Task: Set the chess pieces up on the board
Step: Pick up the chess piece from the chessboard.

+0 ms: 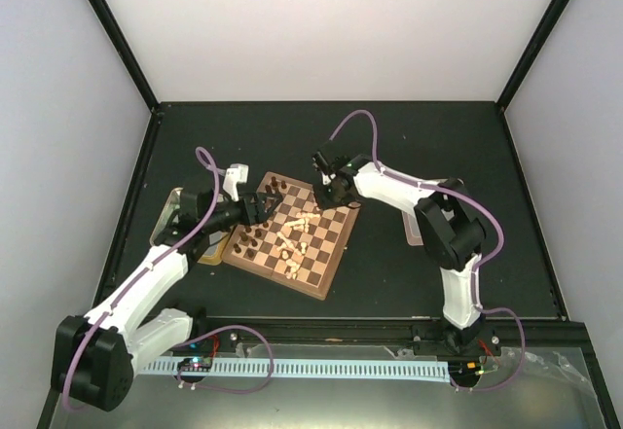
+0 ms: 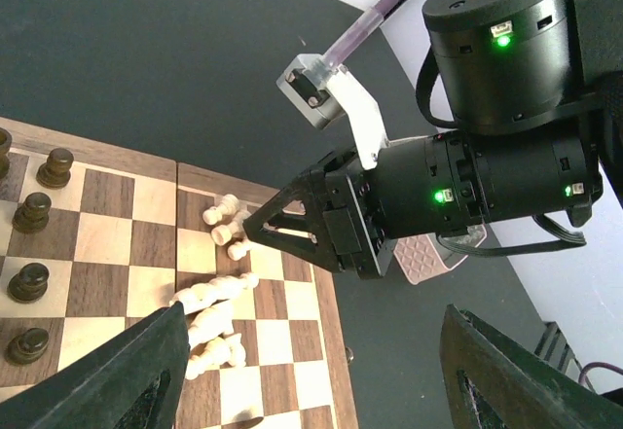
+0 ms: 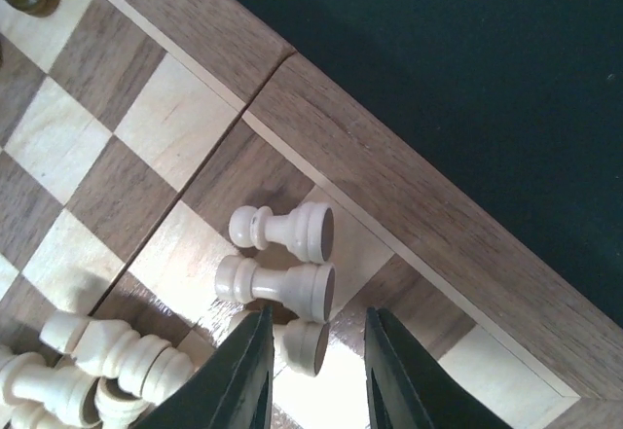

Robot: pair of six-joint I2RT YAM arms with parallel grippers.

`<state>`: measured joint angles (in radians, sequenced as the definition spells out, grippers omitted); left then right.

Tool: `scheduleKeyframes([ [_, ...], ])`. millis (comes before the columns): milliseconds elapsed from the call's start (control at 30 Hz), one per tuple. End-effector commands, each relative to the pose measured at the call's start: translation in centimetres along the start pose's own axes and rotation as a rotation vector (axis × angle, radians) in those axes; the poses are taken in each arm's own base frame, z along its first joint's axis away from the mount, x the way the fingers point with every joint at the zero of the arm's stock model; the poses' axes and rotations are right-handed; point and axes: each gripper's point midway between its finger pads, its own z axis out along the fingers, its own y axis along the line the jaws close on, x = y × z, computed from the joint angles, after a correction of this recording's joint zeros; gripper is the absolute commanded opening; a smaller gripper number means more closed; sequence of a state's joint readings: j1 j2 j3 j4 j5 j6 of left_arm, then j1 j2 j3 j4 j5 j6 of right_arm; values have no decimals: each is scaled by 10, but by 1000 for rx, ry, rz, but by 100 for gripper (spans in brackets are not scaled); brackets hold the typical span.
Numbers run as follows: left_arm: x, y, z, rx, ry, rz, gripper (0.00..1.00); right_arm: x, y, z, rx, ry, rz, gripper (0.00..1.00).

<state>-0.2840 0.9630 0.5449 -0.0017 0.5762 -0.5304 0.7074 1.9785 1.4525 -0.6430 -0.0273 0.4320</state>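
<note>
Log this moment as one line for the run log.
left gripper: open, empty above board | right gripper: open, astride fallen cream pawn | cream pieces: heaped, lying flat

Middle of the board (image 1: 275, 281): toppled chess pieces (image 1: 292, 239) heaped.
The board's left edge: dark chessmen (image 1: 250, 244) standing.
Beyond the board's far rim: open desk (image 1: 409, 137).

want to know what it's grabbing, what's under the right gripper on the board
Between the fingers of the right gripper lies one cream piece, its round base showing; the left finger covers part of the rest. Two more cream pawns lie toppled just beyond, on the board.
</note>
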Motion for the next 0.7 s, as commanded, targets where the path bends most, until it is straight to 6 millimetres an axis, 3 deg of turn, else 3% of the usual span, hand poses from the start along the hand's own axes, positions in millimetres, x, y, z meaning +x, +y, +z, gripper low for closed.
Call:
scheduleKeyframes([
  [0, -13, -8, 4, 23, -26, 43, 72, 7, 1, 5, 11, 56, -49, 26],
  [300, -14, -7, 7, 24, -20, 41, 72, 19, 4, 12, -21, 105, -66, 15],
  [667, 2, -7, 21, 37, 47, 6, 73, 36, 11, 6, -91, 130, -53, 21],
])
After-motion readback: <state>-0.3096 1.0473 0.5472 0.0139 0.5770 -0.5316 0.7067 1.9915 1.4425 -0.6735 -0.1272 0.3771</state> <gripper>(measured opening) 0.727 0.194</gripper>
